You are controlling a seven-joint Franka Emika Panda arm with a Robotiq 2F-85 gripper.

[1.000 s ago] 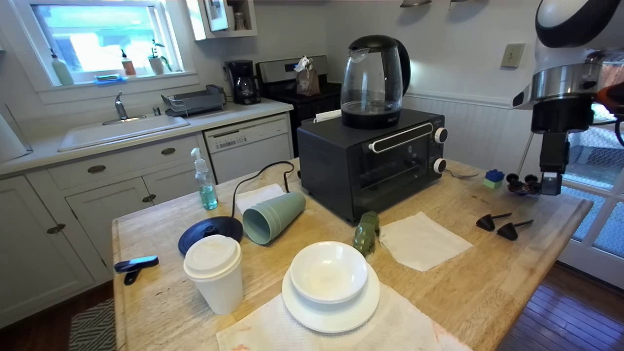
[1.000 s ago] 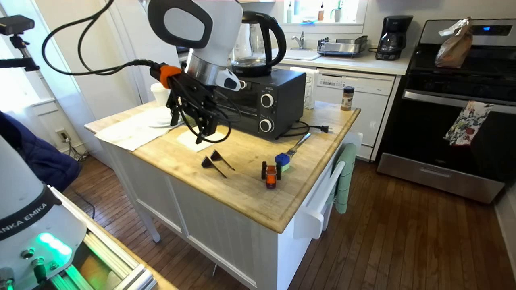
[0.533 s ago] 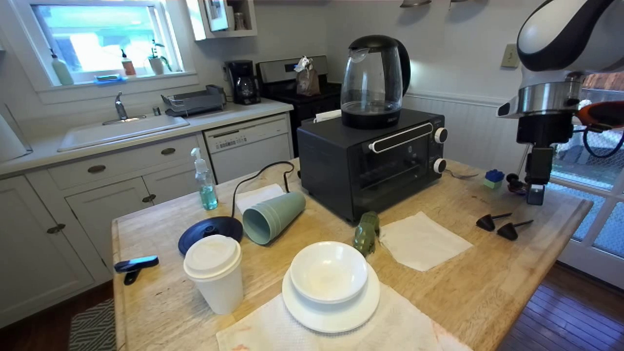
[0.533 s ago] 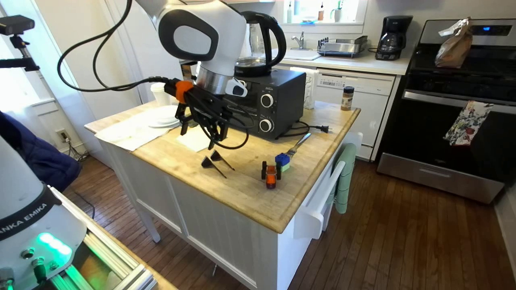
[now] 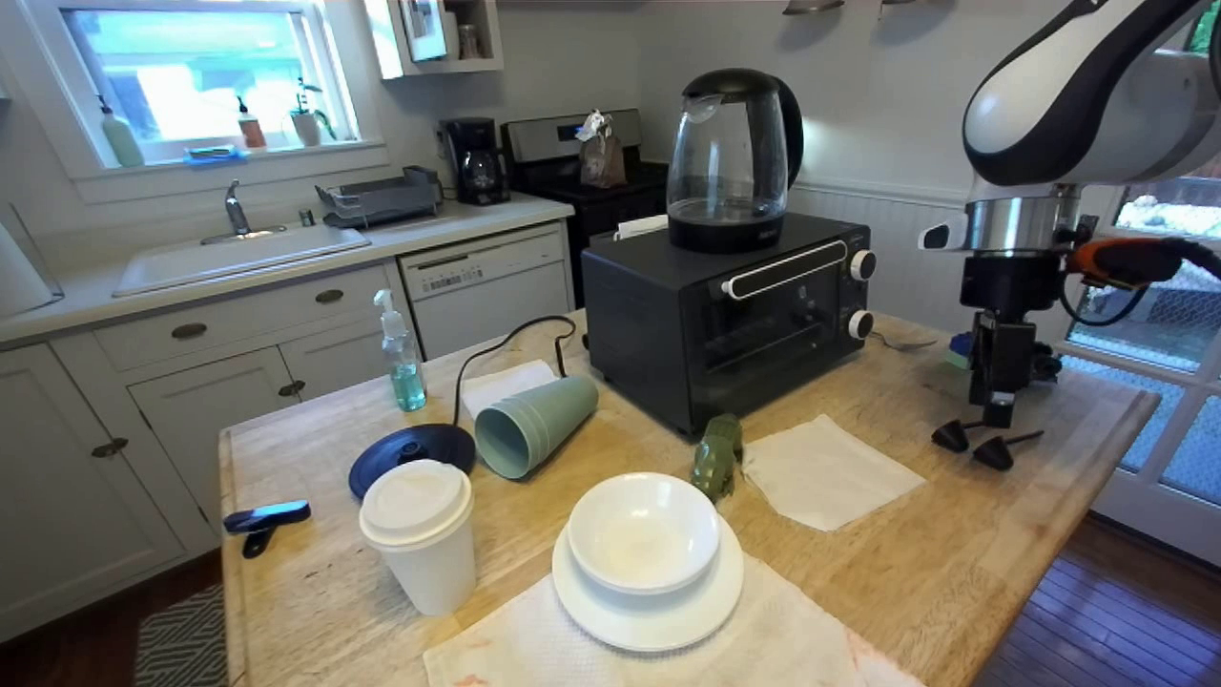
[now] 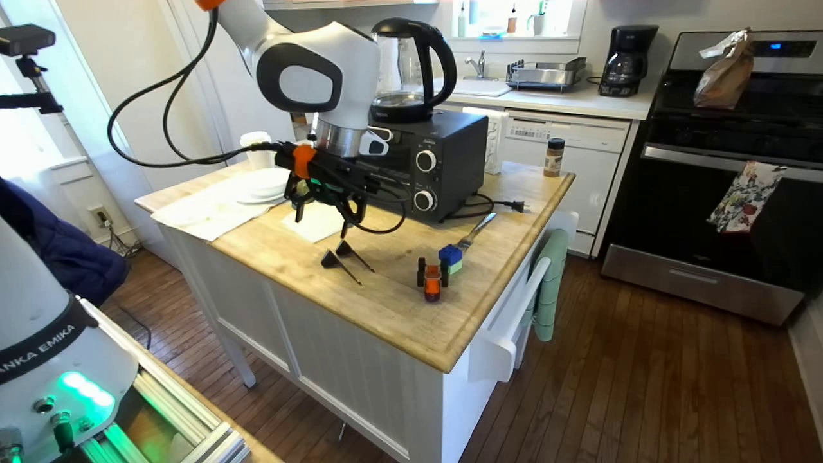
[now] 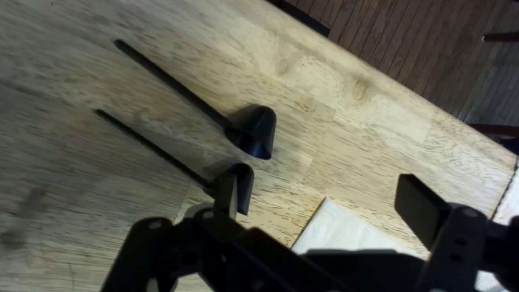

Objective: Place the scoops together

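Two small black scoops with long thin handles lie side by side, a little apart, on the wooden table. One scoop (image 5: 994, 453) is nearer the table edge; it also shows in the wrist view (image 7: 259, 127). The other scoop (image 5: 950, 436) lies beside it; in the wrist view its bowl (image 7: 245, 184) is partly hidden by a finger. Both bowls show in an exterior view, at the edge-side scoop (image 6: 330, 259) and the inner scoop (image 6: 345, 248). My gripper (image 7: 318, 194) is wide open and empty, above the table by the bowls; it shows in both exterior views (image 5: 992, 410) (image 6: 322, 224).
A white napkin (image 5: 830, 472) lies beside the scoops. A black toaster oven (image 5: 725, 315) with a glass kettle (image 5: 730, 162) stands behind. An orange toy car (image 6: 432, 283), a blue-green block (image 6: 451, 258) and a fork (image 6: 476, 233) lie nearby. A green figure (image 5: 717, 458) lies past the napkin.
My gripper has moved over towards the scoops and lower in an exterior view, now covering much of the toy car and block there. The scoops have not moved.
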